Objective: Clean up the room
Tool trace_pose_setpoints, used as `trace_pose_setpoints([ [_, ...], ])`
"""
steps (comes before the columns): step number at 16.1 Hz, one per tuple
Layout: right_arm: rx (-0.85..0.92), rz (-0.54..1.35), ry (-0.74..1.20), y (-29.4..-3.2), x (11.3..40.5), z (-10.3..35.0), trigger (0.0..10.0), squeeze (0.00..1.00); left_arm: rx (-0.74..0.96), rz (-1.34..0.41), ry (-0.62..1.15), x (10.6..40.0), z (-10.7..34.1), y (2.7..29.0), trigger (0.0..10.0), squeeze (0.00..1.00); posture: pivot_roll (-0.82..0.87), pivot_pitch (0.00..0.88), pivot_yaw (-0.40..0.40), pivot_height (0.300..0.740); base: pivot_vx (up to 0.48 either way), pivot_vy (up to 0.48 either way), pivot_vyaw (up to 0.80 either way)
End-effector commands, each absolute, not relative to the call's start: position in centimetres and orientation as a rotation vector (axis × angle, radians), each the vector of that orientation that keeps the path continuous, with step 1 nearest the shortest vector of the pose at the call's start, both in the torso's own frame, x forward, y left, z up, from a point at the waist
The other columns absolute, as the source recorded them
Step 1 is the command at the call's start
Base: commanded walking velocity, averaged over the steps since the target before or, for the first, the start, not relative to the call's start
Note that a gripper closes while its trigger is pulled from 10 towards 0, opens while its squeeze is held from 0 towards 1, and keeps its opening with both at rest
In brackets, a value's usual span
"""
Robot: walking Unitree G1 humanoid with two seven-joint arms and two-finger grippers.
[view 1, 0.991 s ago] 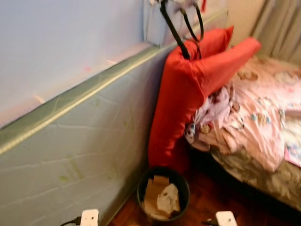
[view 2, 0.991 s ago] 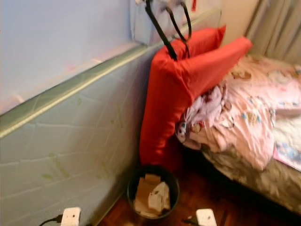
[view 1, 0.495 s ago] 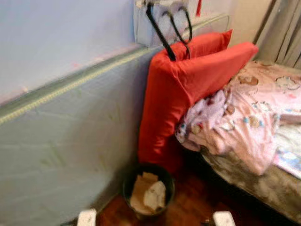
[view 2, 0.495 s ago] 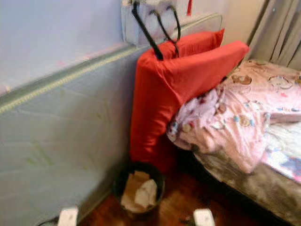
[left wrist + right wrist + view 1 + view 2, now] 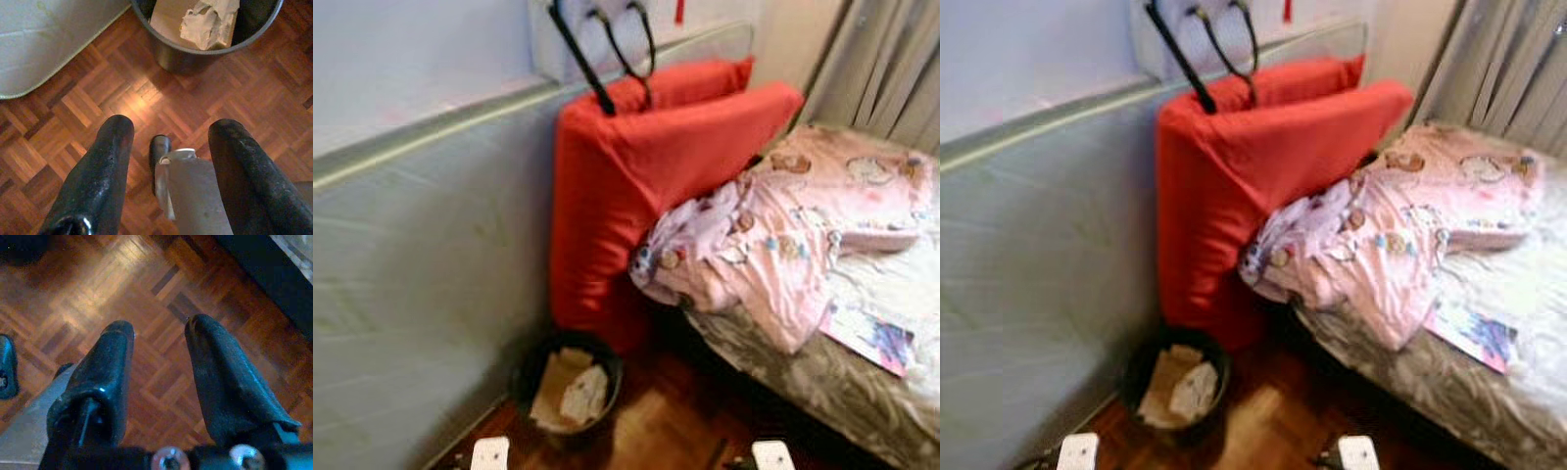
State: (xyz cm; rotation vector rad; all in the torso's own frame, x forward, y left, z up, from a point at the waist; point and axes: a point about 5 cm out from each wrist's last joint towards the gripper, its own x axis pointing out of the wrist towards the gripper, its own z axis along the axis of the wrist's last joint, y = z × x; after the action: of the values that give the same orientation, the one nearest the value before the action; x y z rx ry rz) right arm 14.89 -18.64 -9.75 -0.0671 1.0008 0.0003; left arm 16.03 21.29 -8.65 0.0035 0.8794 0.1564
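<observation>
The view has swung right, off the wall toward the bed (image 5: 862,392) and pink bedding (image 5: 783,245); both idle pincers, left pincer (image 5: 166,142) and right pincer (image 5: 159,362), hang open over the floor, so tidying hasn't begun

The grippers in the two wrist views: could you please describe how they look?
The left gripper has two long, glossy black fingers, rounded at the tips and widening toward the wrist. The right gripper looks the same, its black fingers thick and smooth, with silver screw heads at their base.
</observation>
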Motion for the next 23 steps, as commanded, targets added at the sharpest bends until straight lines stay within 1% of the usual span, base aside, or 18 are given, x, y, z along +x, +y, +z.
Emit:
trace_pose_setpoints([
  [1,0.129,-0.168,0.858,-23.13,21.65,-5.81,10.0,0.00,0.054,-0.024,0.996,16.86,-8.94,19.50,10.0,0.00,0.02,0.000,0.033,0.740,0.000,-0.322,0.00],
  [13,0.120,-0.161,0.852,-23.18,21.71,-5.75,10.0,0.00,0.057,-0.025,0.996,16.86,-8.94,19.47,10.0,0.00,0.01,0.000,0.033,0.740,0.000,-0.311,0.00],
  [18,0.128,-0.169,0.853,-23.19,21.68,-5.77,10.0,0.00,0.060,-0.010,0.995,16.85,-8.94,19.55,10.0,0.00,0.01,0.000,0.033,0.740,0.000,0.000,0.00],
  [23,0.121,-0.154,0.859,-23.14,21.69,-5.78,10.0,0.00,0.044,0.006,0.986,16.87,-8.91,19.58,10.0,0.00,0.01,0.000,0.033,0.740,0.000,0.000,-0.64],
])
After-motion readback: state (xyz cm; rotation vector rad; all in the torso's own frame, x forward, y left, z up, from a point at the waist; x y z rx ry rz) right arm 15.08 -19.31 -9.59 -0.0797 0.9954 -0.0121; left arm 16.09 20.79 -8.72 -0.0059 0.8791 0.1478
